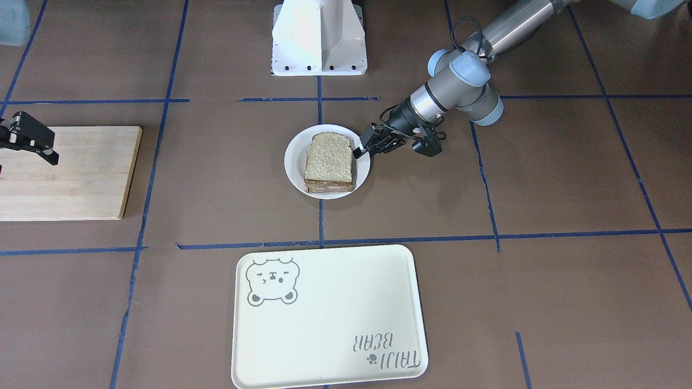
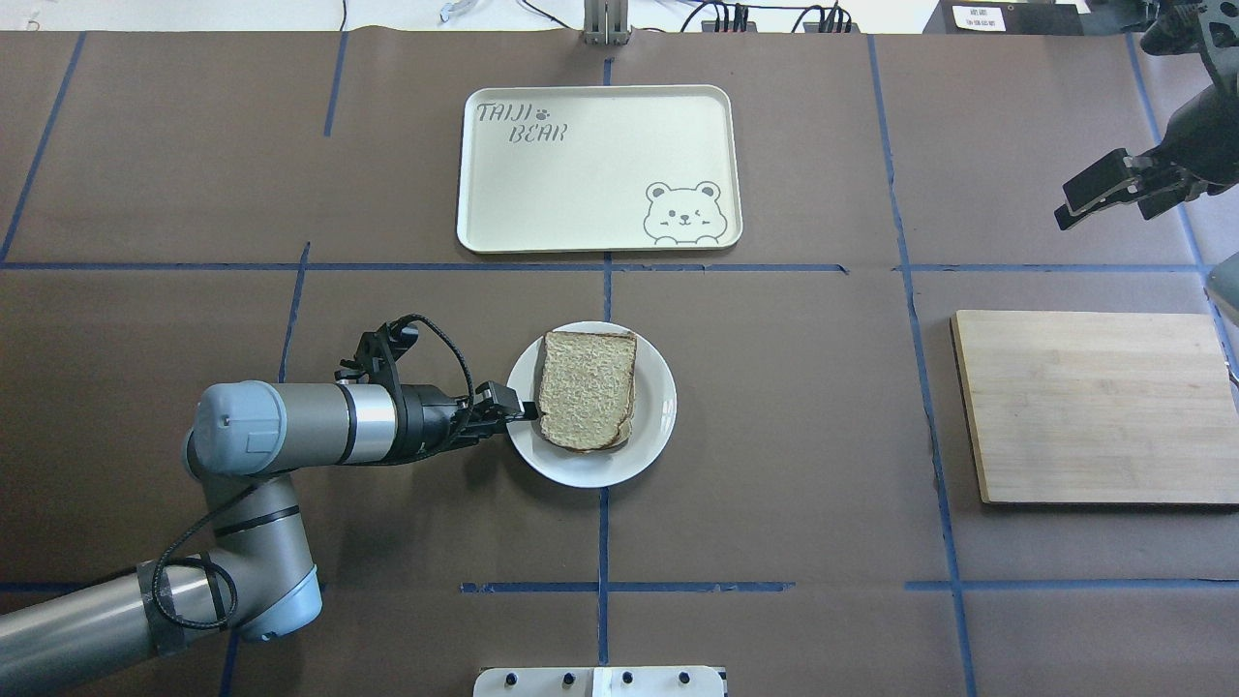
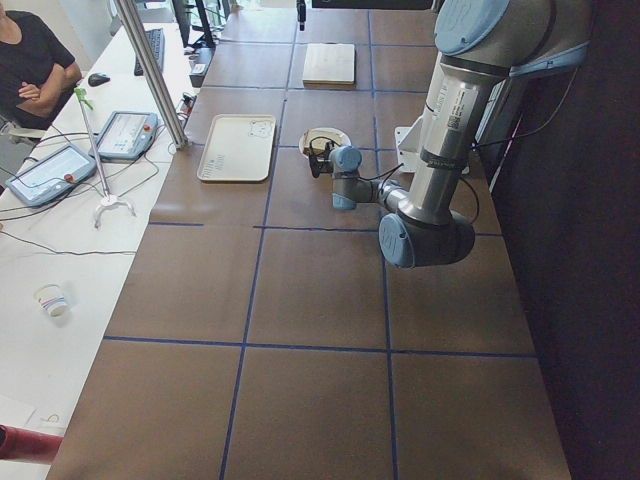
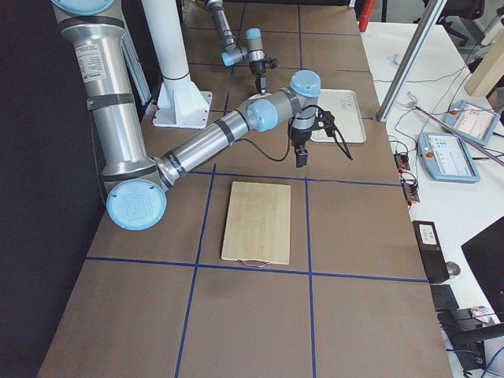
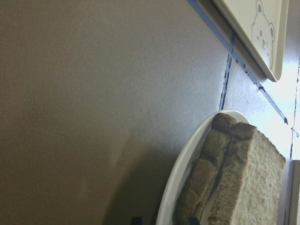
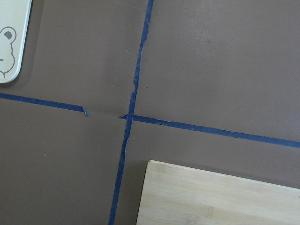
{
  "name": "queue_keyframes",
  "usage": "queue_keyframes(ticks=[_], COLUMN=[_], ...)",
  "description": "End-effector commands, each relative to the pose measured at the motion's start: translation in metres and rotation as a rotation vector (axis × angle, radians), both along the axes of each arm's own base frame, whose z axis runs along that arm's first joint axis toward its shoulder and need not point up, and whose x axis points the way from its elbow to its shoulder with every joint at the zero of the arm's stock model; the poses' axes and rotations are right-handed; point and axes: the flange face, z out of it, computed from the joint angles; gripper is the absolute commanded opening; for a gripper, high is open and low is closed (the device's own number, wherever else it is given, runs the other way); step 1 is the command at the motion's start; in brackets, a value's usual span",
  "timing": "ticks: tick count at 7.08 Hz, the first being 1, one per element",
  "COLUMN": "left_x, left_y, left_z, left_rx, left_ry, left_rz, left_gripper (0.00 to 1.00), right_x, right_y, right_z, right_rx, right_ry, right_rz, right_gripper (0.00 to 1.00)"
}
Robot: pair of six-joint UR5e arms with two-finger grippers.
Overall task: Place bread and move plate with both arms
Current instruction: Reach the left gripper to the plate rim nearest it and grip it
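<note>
The bread [image 2: 587, 387] lies on top of the sandwich on the plate [image 2: 650, 426], whose rim the left gripper [image 2: 528, 413] straddles with narrowly parted jaws, apparently to carry it, while the right gripper [image 2: 1074, 198] hangs wide and empty near the wooden board [image 2: 1094, 407].

Silver-grey tubular left arm [image 2: 368, 438], matching right arm [image 4: 201, 146], light-blue joint caps [image 2: 232, 426], looping black cables [image 2: 440, 334], printed white labels [image 4: 90, 61] on the upright tubes, white bolted pedestal [image 1: 319, 38]
</note>
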Motion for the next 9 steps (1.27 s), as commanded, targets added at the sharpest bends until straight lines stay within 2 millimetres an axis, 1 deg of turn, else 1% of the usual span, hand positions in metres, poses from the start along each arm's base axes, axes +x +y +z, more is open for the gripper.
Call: queue_keyframes(ticks=[1,2,3,4,5,6,8,9], left_x=[0.01,0.013,0.012,0.011,0.008,0.006,-0.005,-0.007], left_y=[0.006,0.01,0.009,0.01,0.01,0.012,0.009,0.003], left_z=[-0.008,-0.008,-0.008,-0.012,-0.016,-0.024,-0.05,-0.057], left_rx=[0.004,0.003,0.004,0.004,0.007,0.014,0.011,-0.022], left_ry=[0.01,0.009,0.012,0.019,0.028,0.046,0.104,0.125], left_rz=[0.012,0.017,0.017,0.018,0.019,0.02,0.011,0.004], left_gripper=[0.42,0.37,0.15,0.07,0.05,0.05,0.03,0.02], right_x=[0.0,0.0,0.0,0.0,0.0,0.002,0.005,0.007], right_y=[0.0,0.0,0.0,0.0,0.0,0.0,-0.001,-0.001], right_z=[0.0,0.0,0.0,0.0,0.001,0.001,0.0,0.001], right_rx=[0.0,0.0,-0.001,0.0,-0.002,-0.002,-0.003,-0.004], right_ry=[0.0,0.0,0.0,0.0,-0.001,-0.002,-0.003,-0.003], right_rz=[0.0,0.0,0.001,0.0,-0.001,0.002,0.007,0.012], right_gripper=[1.0,1.0,1.0,1.0,1.0,1.0,1.0,1.0])
